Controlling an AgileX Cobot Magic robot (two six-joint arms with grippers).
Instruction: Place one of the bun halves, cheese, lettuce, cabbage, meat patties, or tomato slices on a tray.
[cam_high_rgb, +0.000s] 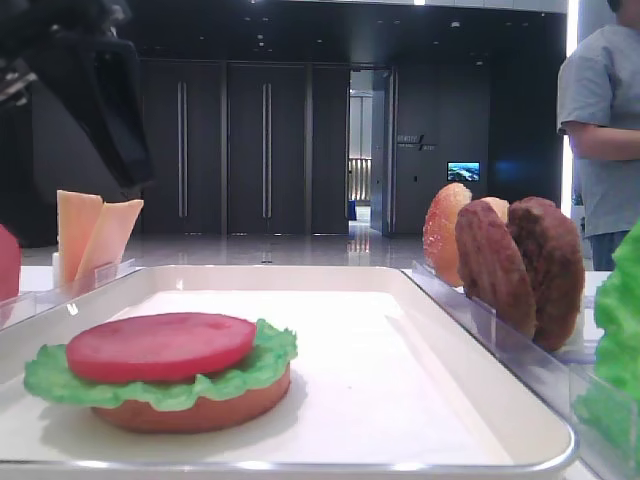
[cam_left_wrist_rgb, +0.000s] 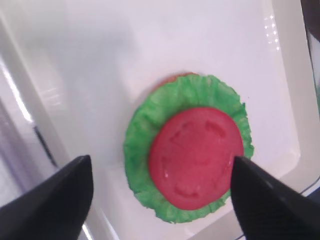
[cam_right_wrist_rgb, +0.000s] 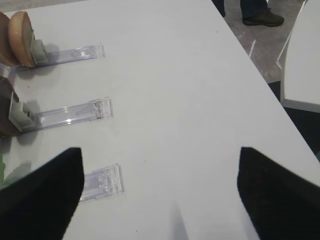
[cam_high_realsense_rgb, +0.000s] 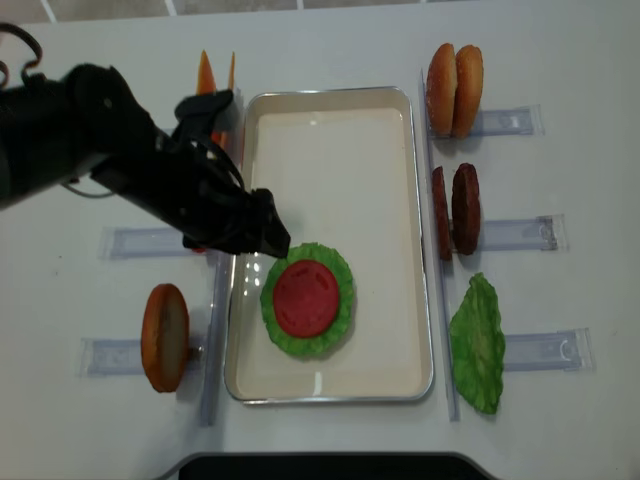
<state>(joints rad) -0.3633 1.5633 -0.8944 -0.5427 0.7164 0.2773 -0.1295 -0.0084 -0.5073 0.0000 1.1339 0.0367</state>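
On the white tray (cam_high_realsense_rgb: 330, 150) lies a stack: a bun half (cam_high_rgb: 200, 412) at the bottom, a green lettuce leaf (cam_high_realsense_rgb: 340, 262) on it, and a red tomato slice (cam_high_realsense_rgb: 305, 298) on top. My left gripper (cam_high_realsense_rgb: 264, 234) hovers just above the stack's left side, open. In the left wrist view the tomato slice (cam_left_wrist_rgb: 195, 157) lies flat between the spread fingers (cam_left_wrist_rgb: 55, 200), apart from the left one and close by the right one. My right gripper (cam_right_wrist_rgb: 160, 150) is open over bare table with nothing between its fingers; it does not show in the overhead view.
Clear racks flank the tray. On the right stand two bun halves (cam_high_realsense_rgb: 455, 75), two meat patties (cam_high_realsense_rgb: 455, 208) and a lettuce leaf (cam_high_realsense_rgb: 478, 345). On the left are cheese slices (cam_high_realsense_rgb: 215, 72) and one bun half (cam_high_realsense_rgb: 165, 335). A person (cam_high_rgb: 605, 120) stands beyond the table.
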